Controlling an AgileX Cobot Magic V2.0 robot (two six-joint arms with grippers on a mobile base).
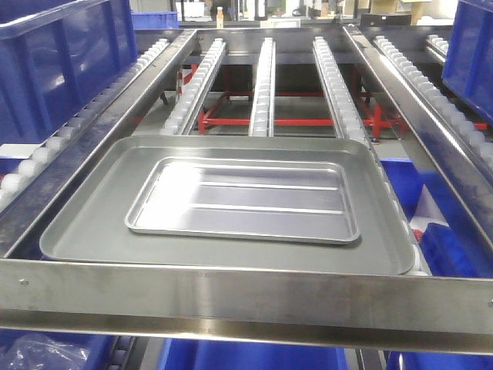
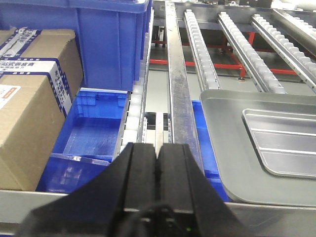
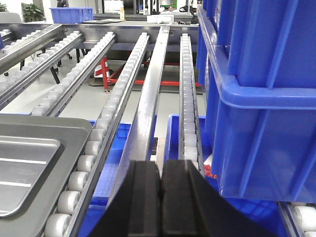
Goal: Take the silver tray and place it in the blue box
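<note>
Roller rack (image 1: 262, 77) seen from the front and from both wrists. At the centre we see the silver tray (image 1: 243, 202), lying flat inside a larger dull grey tray (image 1: 85, 231) that rests on the rollers against the rack's near steel rail. The silver tray's two long ridges run from nine to three o'clock. It holds nothing, and the grey tray holds only it.

The blue box (image 1: 62, 62) stands at ten o'clock on the left lane, and a second blue crate (image 1: 474, 54) stands at two o'clock. We cannot see into either one.

In the left wrist view, cardboard cartons (image 2: 29, 98) at nine o'clock carry printed labels, the writing too small to read. An open blue bin (image 2: 94, 133) sits below the rails beside them.

The left end effector (image 2: 157, 150) and the right end effector (image 3: 162, 170) each have their fingers pressed together, gripping nothing — both well apart from the silver tray.
</note>
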